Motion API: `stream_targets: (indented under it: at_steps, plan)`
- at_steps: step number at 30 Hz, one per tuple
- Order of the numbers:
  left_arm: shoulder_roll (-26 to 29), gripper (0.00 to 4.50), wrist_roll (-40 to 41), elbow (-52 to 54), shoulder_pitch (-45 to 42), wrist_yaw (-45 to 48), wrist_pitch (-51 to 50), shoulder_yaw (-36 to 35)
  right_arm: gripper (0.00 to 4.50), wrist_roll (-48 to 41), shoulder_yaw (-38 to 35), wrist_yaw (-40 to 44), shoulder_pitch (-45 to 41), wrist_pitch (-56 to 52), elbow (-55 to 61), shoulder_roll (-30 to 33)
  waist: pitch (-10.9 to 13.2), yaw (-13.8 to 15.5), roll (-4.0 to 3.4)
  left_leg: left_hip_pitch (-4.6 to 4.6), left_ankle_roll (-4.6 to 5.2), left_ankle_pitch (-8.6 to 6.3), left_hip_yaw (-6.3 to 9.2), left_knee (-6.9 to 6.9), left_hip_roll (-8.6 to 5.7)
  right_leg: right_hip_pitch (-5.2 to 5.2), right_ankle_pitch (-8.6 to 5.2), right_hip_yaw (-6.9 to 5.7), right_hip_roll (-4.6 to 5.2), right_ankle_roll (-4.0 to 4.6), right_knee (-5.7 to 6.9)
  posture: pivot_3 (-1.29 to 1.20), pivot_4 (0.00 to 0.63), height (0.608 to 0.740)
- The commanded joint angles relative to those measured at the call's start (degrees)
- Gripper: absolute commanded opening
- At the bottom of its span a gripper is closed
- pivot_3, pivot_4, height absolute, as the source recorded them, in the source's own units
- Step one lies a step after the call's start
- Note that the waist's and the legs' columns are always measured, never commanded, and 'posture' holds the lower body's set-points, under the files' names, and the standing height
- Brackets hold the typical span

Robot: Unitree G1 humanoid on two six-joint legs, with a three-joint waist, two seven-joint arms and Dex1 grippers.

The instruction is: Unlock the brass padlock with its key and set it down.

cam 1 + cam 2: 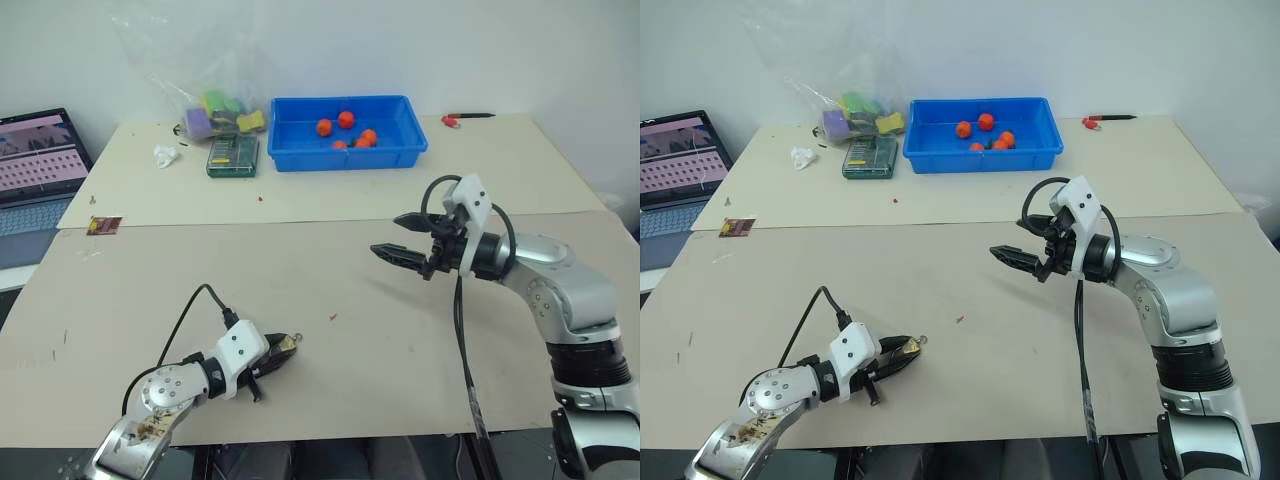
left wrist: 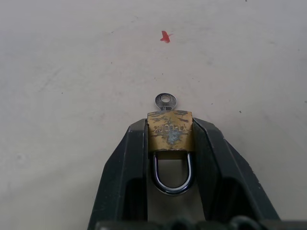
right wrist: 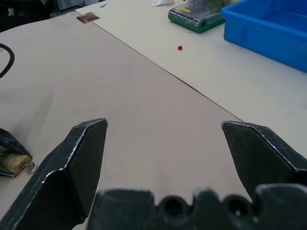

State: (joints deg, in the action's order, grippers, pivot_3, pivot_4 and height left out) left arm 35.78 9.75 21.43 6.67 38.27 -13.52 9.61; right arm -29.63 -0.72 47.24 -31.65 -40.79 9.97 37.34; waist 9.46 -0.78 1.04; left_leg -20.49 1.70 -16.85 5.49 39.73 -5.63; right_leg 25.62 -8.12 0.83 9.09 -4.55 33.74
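The brass padlock [image 2: 170, 130] lies on the beige table near its front edge, with its silver shackle pointing back toward the wrist. The key [image 2: 166, 100] sticks out of the padlock's far end, its round bow resting on the table. My left gripper [image 2: 170, 123] is low over the table, and its two black fingers [image 2: 132, 158] press against both sides of the brass body. From the head, the padlock [image 1: 286, 346] shows at that gripper's tip. My right gripper [image 1: 388, 235] hovers above the table's middle right, open and holding nothing, well apart from the padlock.
A blue bin [image 1: 300, 150] holding orange balls stands at the back. A green box [image 1: 232, 156] and a plastic bag [image 1: 215, 110] are to its left. A laptop [image 1: 35, 165] is at the far left and a red pen [image 1: 465, 119] at the back right. A small red scrap [image 1: 333, 317] lies mid-table.
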Motion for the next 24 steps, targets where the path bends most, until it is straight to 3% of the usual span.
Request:
stream_targets:
  at_steps: [1, 4, 7, 12, 17, 24]
  plan:
    - [4.0, 0.81, -7.9, -10.8, -8.4, -4.0, 9.4, -5.6, 4.50, -4.1, -1.2, 0.5, -0.9, -4.1, 1.2, -1.3, 0.0, 0.1, 0.00, 0.27, -0.02, -0.01, 0.00, -0.01, 0.21, -0.36, -0.03, -0.06, -0.20, -0.04, -0.10, 0.00, 0.150, 0.740]
    - [9.9, 0.81, -17.5, -20.1, -17.3, -10.9, 28.4, -8.8, 4.50, -7.1, -0.2, 2.7, -1.4, -7.0, -0.4, -2.8, 0.1, 0.1, 0.13, 0.32, -0.18, 0.00, 0.04, 0.04, 0.56, -0.56, -0.14, -0.20, -0.75, -0.22, -0.44, 0.00, 0.150, 0.740]
    - [15.4, 0.81, -25.7, -27.5, -23.3, -16.1, 47.3, -8.4, 4.50, -8.1, 1.1, 3.5, -4.0, -7.9, -3.4, -6.1, 0.1, -0.2, 0.12, 0.30, -0.43, 0.07, 0.02, -0.04, 0.70, -0.40, 0.31, -0.16, -0.92, 0.48, -0.56, 0.00, 0.150, 0.740]
    - [16.3, 0.81, -33.1, -32.4, -29.5, -21.2, 63.6, -6.7, 4.50, -11.5, 0.7, 5.4, -8.2, -10.0, -5.4, -10.0, 0.0, -0.1, 0.00, 0.27, -0.47, -0.07, -0.10, -0.13, 0.59, -0.18, 0.48, -0.08, -0.81, 0.72, -0.58, 0.00, 0.150, 0.740]
    - [12.5, 0.81, -35.4, -31.9, -32.0, -22.9, 68.6, -4.5, 4.50, -13.8, 0.8, 6.8, -11.0, -9.8, -3.4, -12.3, 0.0, 0.0, 0.01, -0.76, -0.86, 0.07, -0.09, 0.11, 0.55, 0.80, 0.55, -0.19, -0.79, 0.69, -0.32, 0.00, 0.150, 0.740]
    - [7.3, 0.81, -33.6, -30.7, -32.0, -21.7, 66.7, -2.5, 4.50, -13.7, 1.5, 6.5, -10.5, -8.6, -2.2, -13.3, 0.0, -0.3, 0.00, -0.75, -0.66, -0.05, -0.26, 0.09, 0.49, 0.81, 0.55, -0.24, -0.70, 0.64, -0.45, 0.00, 0.150, 0.740]
